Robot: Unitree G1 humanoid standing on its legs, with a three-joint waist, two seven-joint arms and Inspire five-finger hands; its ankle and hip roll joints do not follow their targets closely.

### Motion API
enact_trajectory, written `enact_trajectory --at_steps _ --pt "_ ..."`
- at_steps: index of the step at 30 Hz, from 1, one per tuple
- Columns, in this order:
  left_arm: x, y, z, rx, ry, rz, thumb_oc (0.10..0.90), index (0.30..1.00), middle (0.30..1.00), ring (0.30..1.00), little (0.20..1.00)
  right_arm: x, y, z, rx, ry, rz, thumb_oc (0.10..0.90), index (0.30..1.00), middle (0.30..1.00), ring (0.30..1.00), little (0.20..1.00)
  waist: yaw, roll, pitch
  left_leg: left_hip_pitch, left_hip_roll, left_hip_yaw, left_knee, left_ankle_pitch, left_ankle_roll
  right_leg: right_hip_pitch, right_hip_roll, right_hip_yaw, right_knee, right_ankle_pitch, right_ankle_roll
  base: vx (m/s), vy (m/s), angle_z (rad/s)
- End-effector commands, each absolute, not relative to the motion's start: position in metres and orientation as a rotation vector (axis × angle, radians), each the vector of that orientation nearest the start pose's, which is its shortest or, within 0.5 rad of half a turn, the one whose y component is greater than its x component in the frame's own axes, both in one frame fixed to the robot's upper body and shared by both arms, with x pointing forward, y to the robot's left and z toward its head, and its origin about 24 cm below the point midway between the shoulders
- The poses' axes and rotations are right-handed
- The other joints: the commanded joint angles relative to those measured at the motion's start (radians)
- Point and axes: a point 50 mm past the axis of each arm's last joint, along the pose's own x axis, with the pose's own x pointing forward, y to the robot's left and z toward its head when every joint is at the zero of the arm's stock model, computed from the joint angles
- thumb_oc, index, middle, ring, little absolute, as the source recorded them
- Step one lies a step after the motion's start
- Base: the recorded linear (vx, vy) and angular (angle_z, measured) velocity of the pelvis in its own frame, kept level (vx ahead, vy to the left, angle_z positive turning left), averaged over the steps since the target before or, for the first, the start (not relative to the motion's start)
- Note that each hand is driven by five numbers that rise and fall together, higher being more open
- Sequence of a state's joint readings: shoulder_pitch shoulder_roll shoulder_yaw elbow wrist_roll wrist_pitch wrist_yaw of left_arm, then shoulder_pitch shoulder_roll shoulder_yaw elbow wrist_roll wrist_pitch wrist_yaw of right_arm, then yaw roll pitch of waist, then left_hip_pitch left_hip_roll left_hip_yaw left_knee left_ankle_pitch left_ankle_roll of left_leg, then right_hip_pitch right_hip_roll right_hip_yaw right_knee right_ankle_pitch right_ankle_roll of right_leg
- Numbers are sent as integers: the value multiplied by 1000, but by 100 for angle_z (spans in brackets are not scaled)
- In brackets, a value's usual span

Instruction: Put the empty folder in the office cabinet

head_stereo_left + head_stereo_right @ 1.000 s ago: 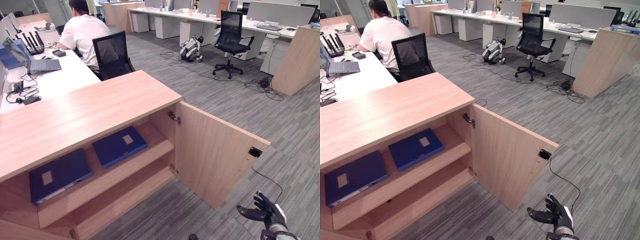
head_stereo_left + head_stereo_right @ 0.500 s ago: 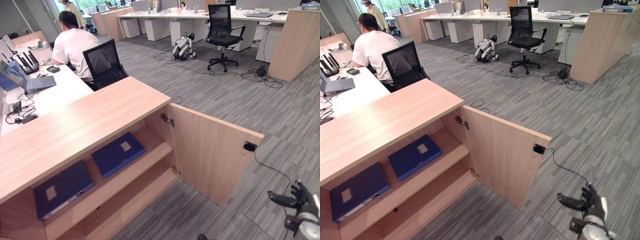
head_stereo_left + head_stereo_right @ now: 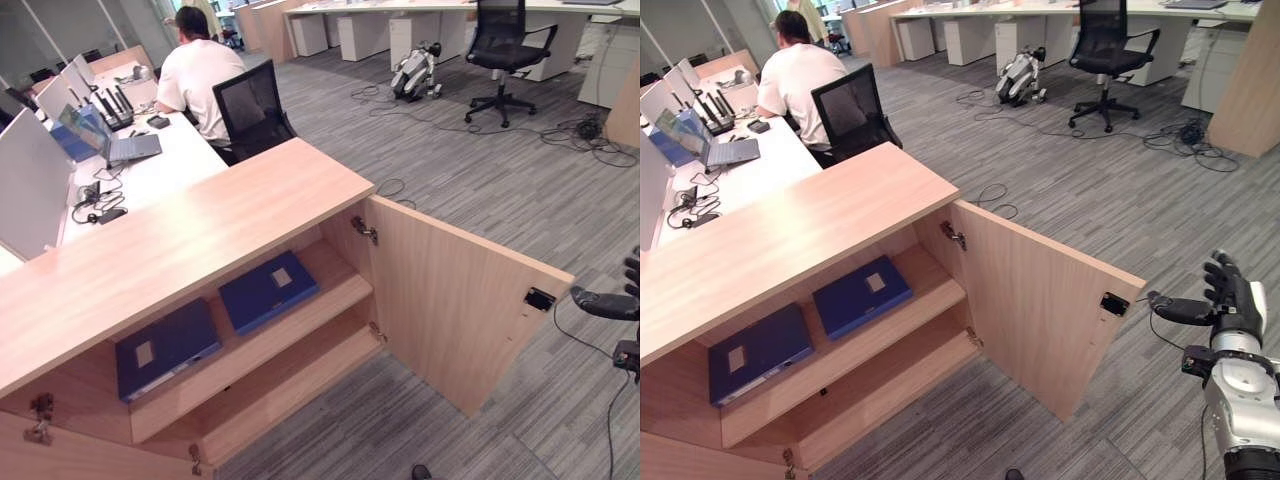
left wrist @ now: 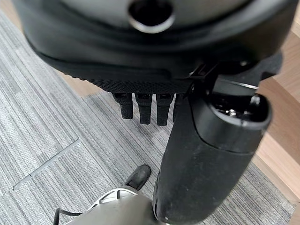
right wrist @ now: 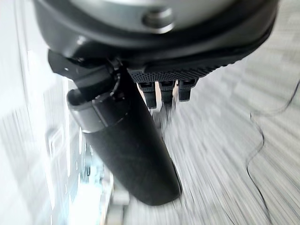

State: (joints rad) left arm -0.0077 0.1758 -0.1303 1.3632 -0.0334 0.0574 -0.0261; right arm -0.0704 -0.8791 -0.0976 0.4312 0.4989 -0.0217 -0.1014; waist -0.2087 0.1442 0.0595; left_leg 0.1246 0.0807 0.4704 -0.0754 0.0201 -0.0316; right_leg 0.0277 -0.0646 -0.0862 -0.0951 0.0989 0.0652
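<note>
Office cabinet open, two folders shelved, right hand empty

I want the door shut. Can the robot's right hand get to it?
Probably yes. The right hand is open beside the door's free edge, apart from it, with nothing between them.

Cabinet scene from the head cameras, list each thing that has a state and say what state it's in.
Cabinet door: swung wide open.
Two blue folders: lying flat on the upper shelf.
Right hand: open, holding nothing, beyond the door's edge.
Left hand: open, empty.
Laptop: lid open.
</note>
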Motion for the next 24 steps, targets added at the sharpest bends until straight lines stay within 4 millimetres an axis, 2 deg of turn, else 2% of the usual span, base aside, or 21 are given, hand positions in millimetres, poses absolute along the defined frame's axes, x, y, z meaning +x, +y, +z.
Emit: enact_trajectory --at_steps 1,2,3,4,5,6,7,8,9,10,11,14,18,19,20,22,23,24 --pt "54 254 -165 305 1451 70 800 900 900 900 900 286 -318 147 -361 -79 -21 800 900 900 900 900 41 -109 -13 27 -7 -94 96 -125 -28 10 24 -18 52 -140 23 -21 -44 6" --pt "54 254 -165 303 1451 64 800 900 900 900 900 289 -303 146 -360 -78 74 800 900 900 900 900 45 -112 -14 26 -5 -94 97 -124 -29 10 26 -19 51 -140 22 -11 -18 -6" --pt "54 254 -165 303 1451 64 800 900 900 900 900 289 -303 146 -360 -78 74 800 900 900 900 900 45 -112 -14 26 -5 -94 97 -124 -29 10 26 -19 51 -140 22 -21 -30 -14" --pt "55 249 -166 290 1420 38 800 900 900 900 900 296 -281 154 -343 -98 221 800 900 900 900 900 59 -120 -15 19 -3 -99 101 -121 -29 9 28 -24 48 -141 20 -36 -27 -8" --pt "53 243 -168 290 1423 21 800 900 900 900 900 295 -257 152 -331 -94 355 800 900 900 900 900 67 -125 -13 15 -2 -102 102 -119 -31 7 30 -27 48 -145 19 -36 -27 -9" --pt "53 243 -168 290 1423 22 800 900 900 900 900 295 -257 152 -332 -94 356 800 900 900 900 900 66 -125 -13 15 -2 -103 102 -119 -31 7 30 -27 48 -145 19 -30 -11 -5" --pt "52 240 -169 284 1423 14 800 900 900 900 900 293 -245 149 -353 -86 430 800 900 900 900 900 69 -128 -12 12 -2 -103 102 -118 -32 6 30 -28 48 -146 19 -33 -2 -1" --pt "55 237 -169 282 1411 -1 800 900 900 900 900 287 -218 151 -398 -97 597 800 900 900 900 900 73 -132 -8 9 0 -105 103 -118 -32 4 30 -30 49 -146 19 -43 -1 8" --pt "56 238 -169 281 1406 -3 800 900 900 900 900 284 -207 147 -404 -88 671 800 900 900 900 900 77 -134 -6 7 0 -108 104 -119 -31 4 29 -32 51 -146 18 -33 1 10" --pt "56 238 -169 281 1406 -3 800 900 900 900 900 284 -206 147 -404 -88 672 800 900 900 900 900 76 -134 -6 7 0 -108 104 -119 -31 4 29 -32 51 -146 18 -25 0 9" --pt "56 238 -168 289 1399 -14 800 900 900 900 900 276 -183 142 -403 -84 807 800 900 900 900 900 84 -138 -6 3 1 -115 109 -121 -29 4 27 -37 51 -143 17 -23 0 11" --pt "55 241 -168 308 1388 -23 800 900 900 900 900 267 -147 138 -378 -101 983 800 900 900 900 900 101 -147 -5 -4 4 -123 118 -126 -26 2 25 -44 54 -140 16 -23 2 12" --pt "52 244 -167 337 1383 -29 800 900 900 900 900 263 -108 134 -272 -151 1093 800 900 900 900 900 131 -158 1 -17 8 -138 130 -130 -23 -1 24 -53 52 -135 14 -20 1 9" --pt "53 245 -167 341 1376 -29 800 900 900 900 900 264 -100 132 -221 -155 1095 800 900 900 900 900 140 -161 3 -21 9 -141 133 -130 -22 -2 24 -55 53 -134 13 -25 -4 8" --pt "51 244 -167 337 1375 -30 800 900 900 900 900 265 -84 124 -107 -138 1100 800 900 900 900 900 155 -165 8 -26 9 -150 135 -129 -20 -4 25 -58 52 -131 12 -23 -9 15" --pt "50 243 -167 334 1376 -30 800 900 900 900 900 266 -77 119 -66 -131 1100 800 900 900 900 900 162 -168 7 -33 8 -154 136 -126 -20 -8 24 -59 52 -130 11 -21 -25 21" --pt "48 242 -167 338 1374 -31 800 900 900 900 900 263 -53 113 -21 -126 1137 800 900 900 900 900 191 -177 16 -50 10 -174 145 -124 -19 -11 24 -73 53 -131 10 -20 -51 24" --pt "50 242 -167 330 1363 -23 800 900 900 900 900 262 -47 108 2 -110 1145 800 900 900 900 900 202 -179 22 -55 11 -183 150 -125 -19 -8 25 -78 54 -132 10 -21 -69 29"
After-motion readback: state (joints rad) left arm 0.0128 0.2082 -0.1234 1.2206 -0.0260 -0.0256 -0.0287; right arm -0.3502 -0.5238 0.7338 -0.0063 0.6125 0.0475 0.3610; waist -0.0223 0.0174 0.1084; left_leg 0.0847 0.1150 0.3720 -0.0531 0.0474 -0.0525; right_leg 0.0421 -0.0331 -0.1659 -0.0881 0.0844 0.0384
